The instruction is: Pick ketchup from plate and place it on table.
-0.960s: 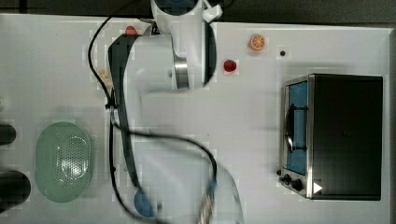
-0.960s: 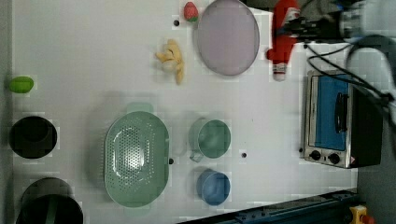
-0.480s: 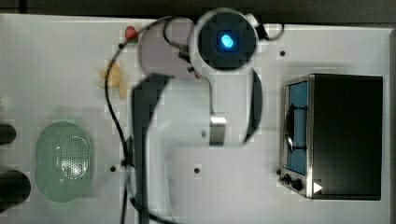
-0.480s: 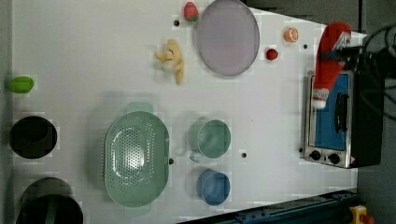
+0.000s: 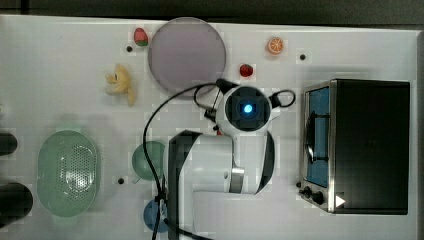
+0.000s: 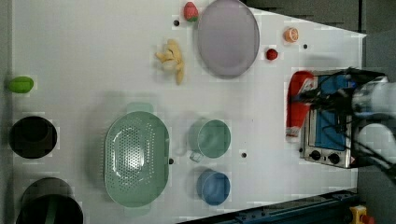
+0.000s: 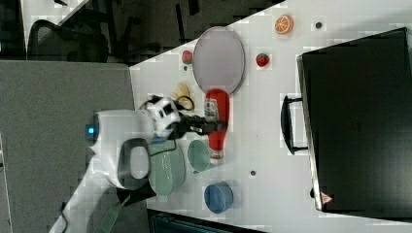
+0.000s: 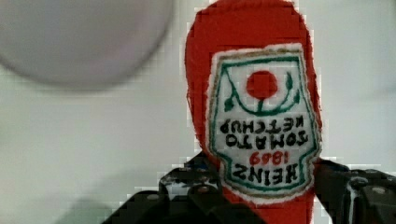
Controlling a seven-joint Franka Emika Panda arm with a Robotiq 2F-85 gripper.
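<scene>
Since a second ago your arm has swung away from the bench's far edge: in the top view the wrist has come off the plate (image 5: 187, 54) to sit between it and the toaster oven (image 5: 367, 145), and in the left view the ketchup bottle (image 6: 298, 104) has travelled from beside the plate to just in front of the oven.

Reading the right view left to right, you have the white arm, then the pincer (image 7: 210, 125) clamped across the bottle's middle, then open bench (image 7: 272, 160), then the oven. The plate now lies bare, so the pick is done and you are in the carry.

Your next move calls for lowering the bottle onto free white surface clear of the teal cup (image 7: 198, 156) and the oven door, then parting the pincer. How high it hangs I can't judge well from these angles.

In the wrist view the label reads, upside down, "HEINZ", "1869", "TOMATO KETCHUP", with a red tomato emblem in green trim.
</scene>
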